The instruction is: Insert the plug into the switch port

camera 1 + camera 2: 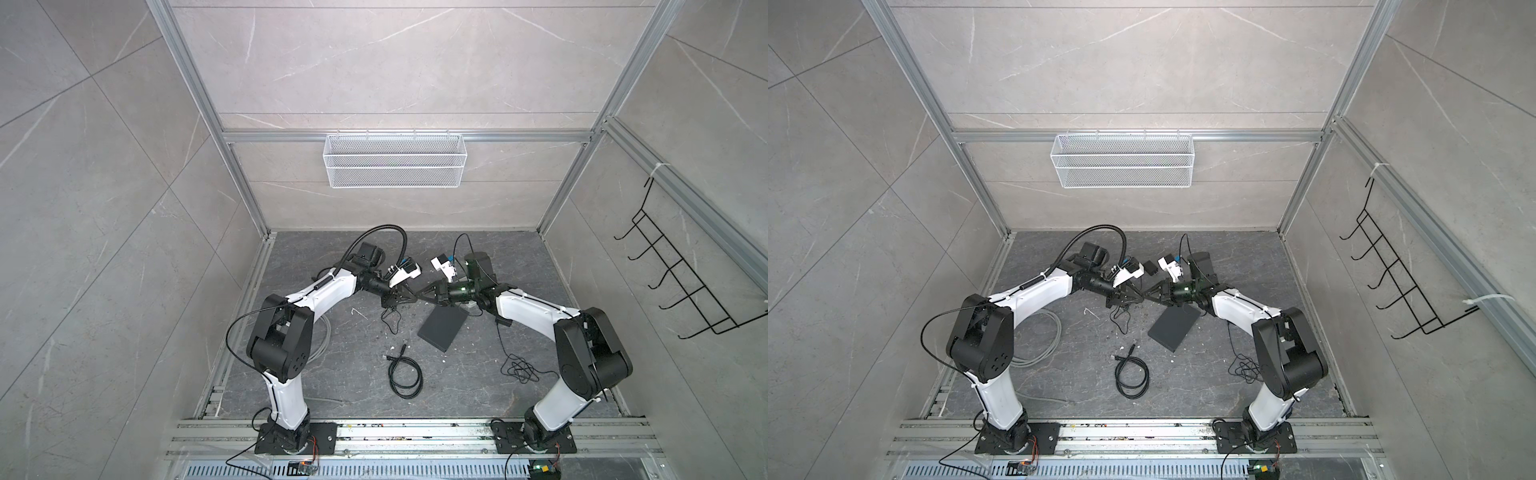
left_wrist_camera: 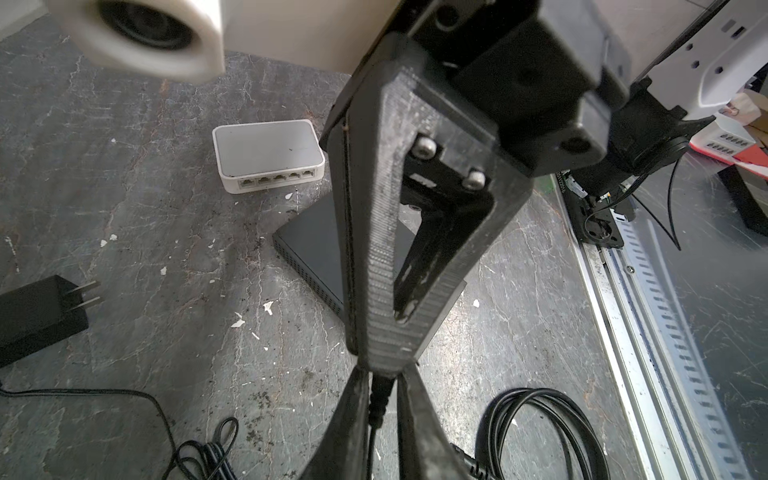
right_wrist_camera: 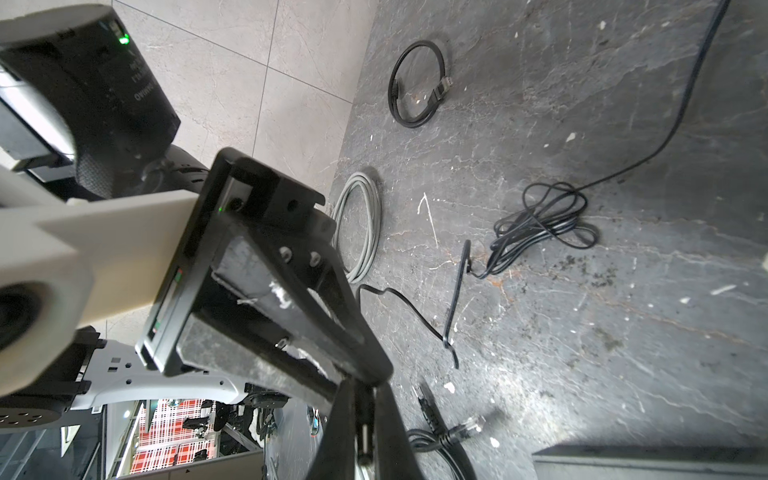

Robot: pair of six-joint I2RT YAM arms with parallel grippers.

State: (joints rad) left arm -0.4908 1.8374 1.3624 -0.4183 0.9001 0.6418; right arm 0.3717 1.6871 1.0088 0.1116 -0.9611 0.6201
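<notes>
in the left wrist view, lower centre of the frame, the left gripper (image 2: pixel 383 376) stands with its fingers slightly apart astride the plug (image 2: pixel 380 401), a black barrel connector with a ribbed boot. a sliver of floor shows beside the boot on one side. whether the pads bear on it cannot be told. the right gripper (image 3: pixel 365 388), lower centre of the right wrist view, is pressed together on the plug's metal barrel. the two tips meet nose to nose above the floor. this posture reads as a regrip, passing the plug between arms so that its tip can point outward for insertion.

beyond the tips, at mid frame, lies a flat black box (image 2: pixel 307 253), partly hidden behind the right gripper. further off, upper left of centre, sits the white switch (image 2: pixel 268 160), its row of ports facing the lens. which unit takes the plug, and where its power socket lies, is not visible. the power adapter (image 2: pixel 37 311) rests at the left edge. a thin lead (image 2: pixel 124 392) loops across the lower left and may drag on the plug. a coiled black cable (image 2: pixel 540 432) lies at lower right.
</notes>
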